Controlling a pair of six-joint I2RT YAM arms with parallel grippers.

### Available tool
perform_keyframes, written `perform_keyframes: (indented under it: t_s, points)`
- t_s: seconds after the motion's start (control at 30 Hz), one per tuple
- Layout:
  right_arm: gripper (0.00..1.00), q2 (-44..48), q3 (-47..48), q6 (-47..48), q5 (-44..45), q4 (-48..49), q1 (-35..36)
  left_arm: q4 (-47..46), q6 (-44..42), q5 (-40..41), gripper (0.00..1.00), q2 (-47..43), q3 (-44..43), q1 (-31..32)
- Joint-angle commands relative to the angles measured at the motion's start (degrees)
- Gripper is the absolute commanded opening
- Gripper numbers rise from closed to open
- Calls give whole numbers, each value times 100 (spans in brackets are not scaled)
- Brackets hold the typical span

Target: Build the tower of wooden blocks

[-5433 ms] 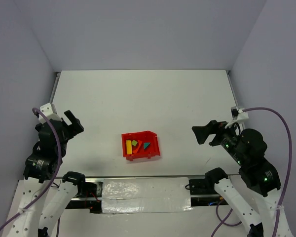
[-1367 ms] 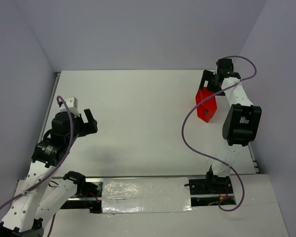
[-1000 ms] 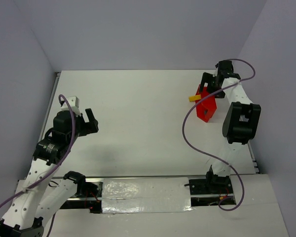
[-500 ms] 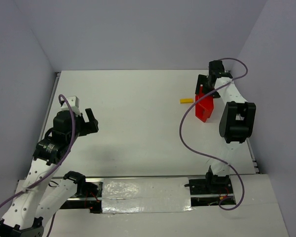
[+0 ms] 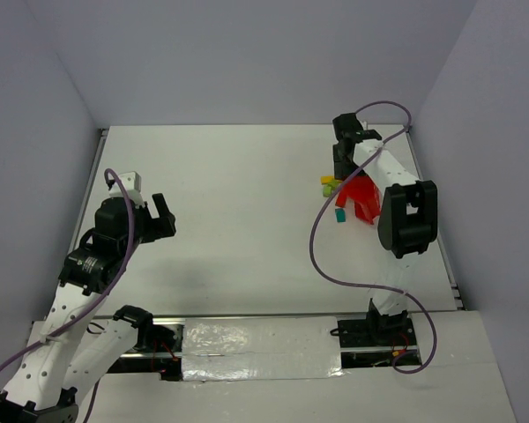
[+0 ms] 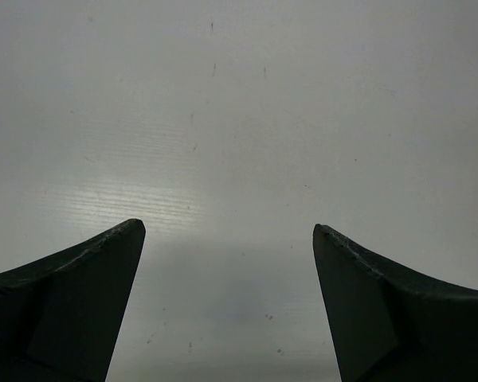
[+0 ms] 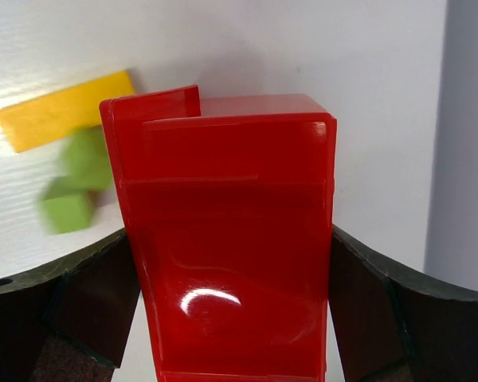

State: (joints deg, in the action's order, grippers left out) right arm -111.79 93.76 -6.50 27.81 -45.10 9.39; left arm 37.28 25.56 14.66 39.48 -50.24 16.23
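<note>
Gripping the tipped red bin (image 7: 223, 223) across its walls with the right gripper (image 7: 229, 263); left gripper (image 6: 227, 231) spread wide, empty; blocks (image 7: 64, 110) lying loose on the table; 0 stacked; whole tower to build.

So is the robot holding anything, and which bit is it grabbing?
The right gripper holds the red bin, squeezing it by its two opposite sides. The left gripper is open and holds nothing.

Even overhead lighting, soft shadows on bench (image 5: 247, 176). Glare spot on red bin (image 7: 223, 199); green blocks (image 7: 68, 208) beside it blurred.
</note>
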Motion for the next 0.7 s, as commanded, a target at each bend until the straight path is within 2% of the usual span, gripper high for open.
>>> perform_keyframes:
  t_s: [0.0, 0.27, 0.4, 0.43, 0.47, 0.5, 0.53, 0.57, 0.67]
  points:
    - [74, 122, 292, -18, 585, -341, -42, -221, -86, -42, 99, -81, 14, 21]
    - [76, 201, 626, 9, 769, -412, -235, -230, -78, -42, 99, -125, 14, 21]
    - [75, 315, 705, -96, 42, 44, -595, -221, -78, -42, 100, -125, 32, 21]
    - [75, 315, 740, -227, -378, 158, -753, -221, -78, -42, 99, -125, 32, 21]
    - [74, 315, 767, -316, -1635, 482, -893, -221, -78, -42, 99, -125, 32, 21]
    - [73, 194, 811, -438, -2291, 607, -1443, -230, -78, -42, 100, -125, 32, 21]
    - [73, 62, 907, -553, -2855, 677, -1640, -230, -78, -42, 100, -125, 32, 21]
    - [73, -96, 1169, -658, -4000, 730, -1825, -230, -78, -42, 99, -125, 32, 29]
    - [74, -834, 1785, -800, -5290, 608, -2274, -230, -69, -42, 99, -125, 40, 47]
